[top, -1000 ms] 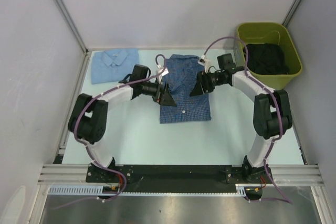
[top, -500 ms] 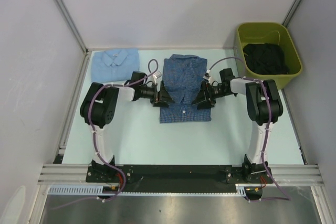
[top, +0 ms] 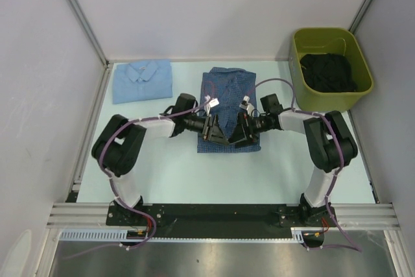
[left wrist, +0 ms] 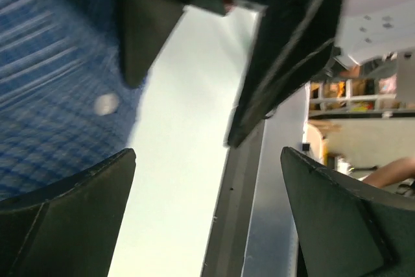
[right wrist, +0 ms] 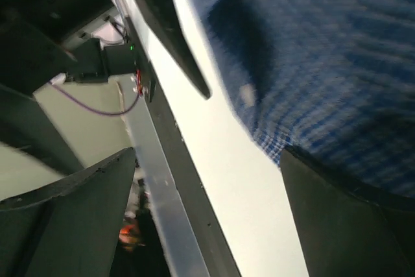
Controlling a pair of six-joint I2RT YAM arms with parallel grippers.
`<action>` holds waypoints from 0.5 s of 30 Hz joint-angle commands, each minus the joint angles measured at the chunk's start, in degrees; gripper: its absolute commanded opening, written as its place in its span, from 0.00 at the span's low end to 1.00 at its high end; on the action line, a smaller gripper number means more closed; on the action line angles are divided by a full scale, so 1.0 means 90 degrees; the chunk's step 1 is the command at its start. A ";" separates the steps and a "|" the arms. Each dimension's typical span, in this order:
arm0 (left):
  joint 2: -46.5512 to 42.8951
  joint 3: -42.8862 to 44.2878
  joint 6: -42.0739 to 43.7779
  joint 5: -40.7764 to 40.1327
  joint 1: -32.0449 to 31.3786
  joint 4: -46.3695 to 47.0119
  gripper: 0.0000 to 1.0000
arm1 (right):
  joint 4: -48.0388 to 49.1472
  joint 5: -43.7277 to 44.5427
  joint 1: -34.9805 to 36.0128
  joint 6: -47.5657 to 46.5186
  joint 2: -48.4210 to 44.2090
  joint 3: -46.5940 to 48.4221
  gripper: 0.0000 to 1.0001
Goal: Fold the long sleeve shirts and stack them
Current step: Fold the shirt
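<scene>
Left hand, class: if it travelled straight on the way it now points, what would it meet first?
Most likely the right hand, which faces the left hand just ahead, over the checked shirt. Depth is unclear, so it may brush the cloth first.

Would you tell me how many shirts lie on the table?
2: a pale blue shirt at the far left, a checked shirt in the middle. The dark cloth in the green bin may hide more.
</scene>
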 commanded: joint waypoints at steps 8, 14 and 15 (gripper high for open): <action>0.0596 -0.0898 -0.0536 -0.0142 0.0826 0.0184 1.00 | -0.0385 -0.0105 -0.0940 -0.0231 0.0963 -0.0093 0.95; -0.0958 -0.0224 0.1596 -0.0159 0.0894 -0.1355 0.99 | -0.0197 0.0244 -0.1008 0.0254 -0.0250 0.0649 0.60; -0.0997 -0.0165 0.1433 -0.0353 0.0933 -0.1269 0.98 | 0.0067 0.0545 -0.0979 0.0459 -0.0250 0.0708 0.49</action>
